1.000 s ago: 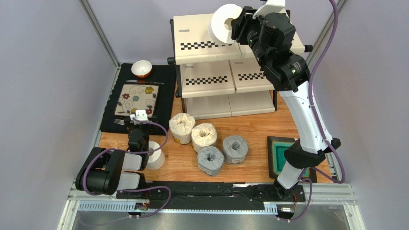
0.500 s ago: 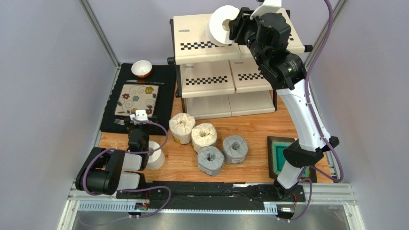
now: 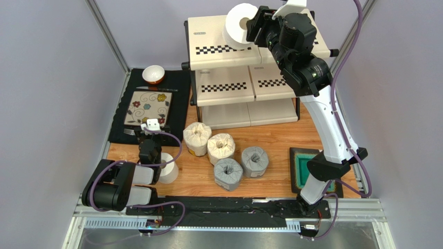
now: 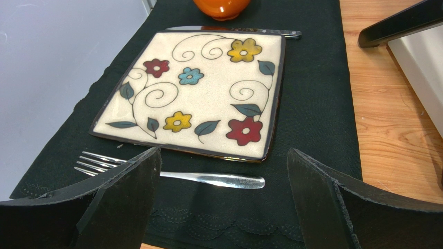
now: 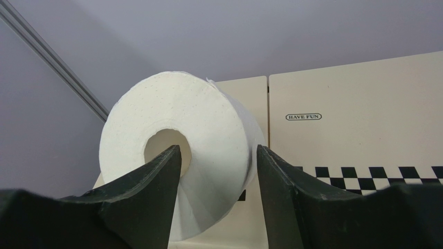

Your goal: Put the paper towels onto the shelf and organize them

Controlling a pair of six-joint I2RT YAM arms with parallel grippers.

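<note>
Judging by how things lie, the job is barely begun: no roll stands free on the shelf [image 3: 208,36] yet. One white roll [image 3: 240,25] is up at the shelf's top tier, tipped on its side with the core hole facing the right end effector [image 3: 255,27]. In the right wrist view its fingers straddle the roll's wall at a narrow spread, one fingertip in the core hole and the other at the outer side. I cannot tell whether they pinch the roll or have slack, nor whether its weight rests fully on the panel. The shelf's middle and bottom tiers show nothing on them where visible.

Five rolls wait on the tabletop [image 3: 275,137] in front of the shelf: two cream rolls [image 3: 197,137] [image 3: 221,148] nearest its foot, two grey rolls [image 3: 227,174] [image 3: 255,161] further out, and a second white roll [image 3: 167,167] off the shelf's front-left, beside the left arm [image 3: 119,184]. The left end effector [image 4: 223,151] is wide and empty, well apart from the shelf, facing a plate [image 4: 192,93] and fork [image 4: 208,180].

What is left, I judge, is setting this roll down, then bringing up the other five and lining them up
</note>
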